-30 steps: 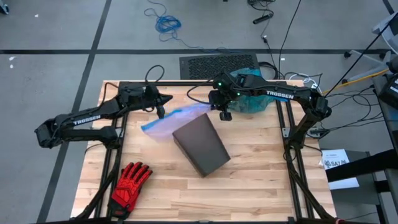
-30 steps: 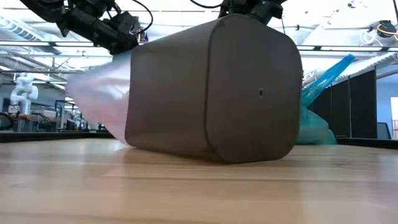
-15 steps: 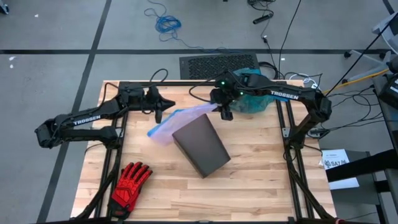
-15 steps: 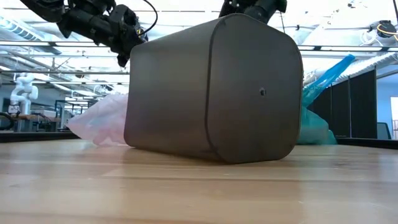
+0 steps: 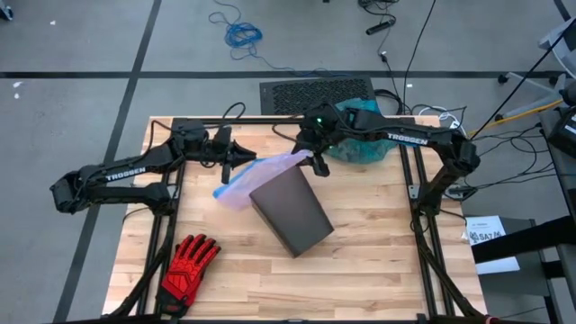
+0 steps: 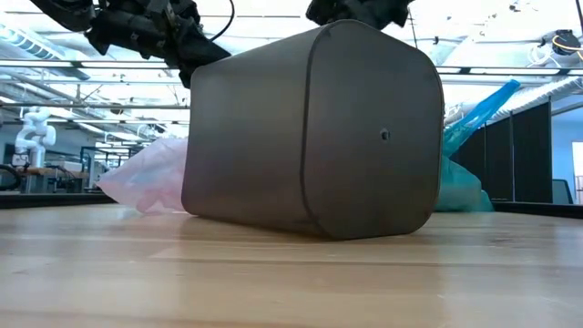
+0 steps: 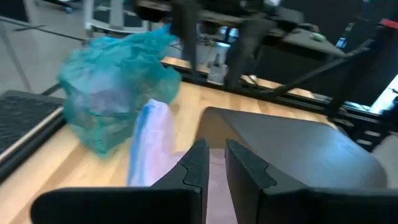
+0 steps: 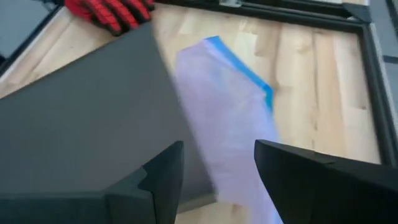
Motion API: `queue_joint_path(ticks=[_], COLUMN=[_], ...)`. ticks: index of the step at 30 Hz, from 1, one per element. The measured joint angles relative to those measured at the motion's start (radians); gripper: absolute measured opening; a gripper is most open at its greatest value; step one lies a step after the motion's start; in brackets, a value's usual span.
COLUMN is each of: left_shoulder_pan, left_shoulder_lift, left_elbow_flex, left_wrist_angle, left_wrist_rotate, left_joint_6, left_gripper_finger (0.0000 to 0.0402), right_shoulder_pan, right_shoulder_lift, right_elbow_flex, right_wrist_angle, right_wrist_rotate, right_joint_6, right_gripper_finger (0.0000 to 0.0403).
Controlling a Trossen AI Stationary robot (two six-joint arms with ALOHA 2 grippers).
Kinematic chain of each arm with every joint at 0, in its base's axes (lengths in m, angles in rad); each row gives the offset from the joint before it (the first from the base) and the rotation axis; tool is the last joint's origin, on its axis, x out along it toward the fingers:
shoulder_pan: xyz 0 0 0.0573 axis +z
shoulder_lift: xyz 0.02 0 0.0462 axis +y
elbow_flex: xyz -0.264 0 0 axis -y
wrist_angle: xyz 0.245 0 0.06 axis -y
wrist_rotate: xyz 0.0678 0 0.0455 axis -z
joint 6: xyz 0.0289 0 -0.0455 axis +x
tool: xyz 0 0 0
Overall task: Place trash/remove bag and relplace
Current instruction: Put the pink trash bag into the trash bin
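Note:
A dark grey bin (image 5: 290, 211) lies on its side mid-table, its open end facing far-left. The pale lilac bag with a blue rim (image 5: 256, 175) lies slack on the table against that open end (image 8: 230, 118). The teal-green bag (image 5: 360, 144) sits bunched on the table's far edge, behind my right arm (image 7: 112, 87). My left gripper (image 5: 245, 158) hovers just left of the lilac bag, fingers a narrow gap apart (image 7: 214, 163). My right gripper (image 5: 317, 162) hangs open above the bag's far end (image 8: 217, 171). The trash is out of view.
A red-and-black glove (image 5: 189, 261) lies at the table's near left corner. Bare wood stretches right of the bin and along the near edge. The table's black frame rails (image 5: 414, 180) run along its sides.
Both grippers have let go of the lilac bag, which was held up and spread between them. It has fallen slack onto the table by the bin's open end. My left gripper has turned from pointing down toward the bin; my right gripper has tipped up a little.

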Motion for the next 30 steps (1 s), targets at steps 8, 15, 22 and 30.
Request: queue_joint_path(ticks=[8, 15, 22, 30], left_shoulder_pan=[0.0, 0.0, 0.0, 0.0], left_shoulder_lift=[0.0, 0.0, 0.0, 0.0], left_elbow_flex=[0.0, 0.0, 0.0, 0.0], left_wrist_angle=[-0.002, -0.002, -0.005, -0.007], left_wrist_rotate=[0.027, 0.027, 0.027, 0.027], left_joint_6=[0.003, 0.003, 0.003, 0.003], left_gripper_finger=[0.005, 0.005, 0.005, 0.005], right_shoulder_pan=[-0.08, -0.1, -0.083, -0.044], right_shoulder_lift=[0.082, 0.149, 0.188, 0.197], right_elbow_flex=[0.0, 0.0, 0.001, 0.001], right_wrist_angle=[0.037, 0.045, 0.021, 0.003], right_wrist_rotate=[-0.216, -0.383, -0.499, -0.522], right_joint_6=[0.055, 0.122, 0.132, 0.07], right_gripper_finger=[0.019, 0.019, 0.0176, 0.0066])
